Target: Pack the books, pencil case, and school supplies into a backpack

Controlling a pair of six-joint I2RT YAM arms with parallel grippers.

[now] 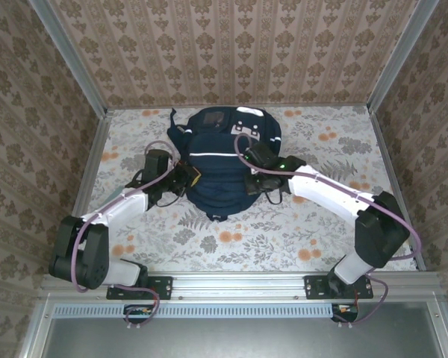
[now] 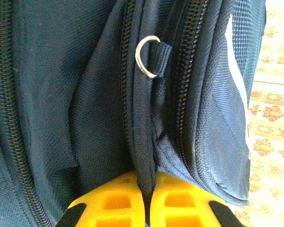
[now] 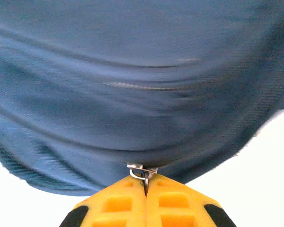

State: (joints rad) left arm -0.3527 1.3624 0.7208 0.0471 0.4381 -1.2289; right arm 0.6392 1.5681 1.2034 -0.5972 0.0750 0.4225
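Left gripper (image 2: 146, 185) pinched shut on a seam fold (image 2: 144, 142) of the backpack (image 2: 75, 94); right gripper (image 3: 146, 183) clamped on its zipper ring (image 3: 141, 171), the backpack lying between them.

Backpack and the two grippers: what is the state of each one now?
backpack, lying flat between the grippers; the zippers in the left wrist view look closed.
left gripper, shut on a fabric seam of the backpack.
right gripper, shut on a metal zipper ring.
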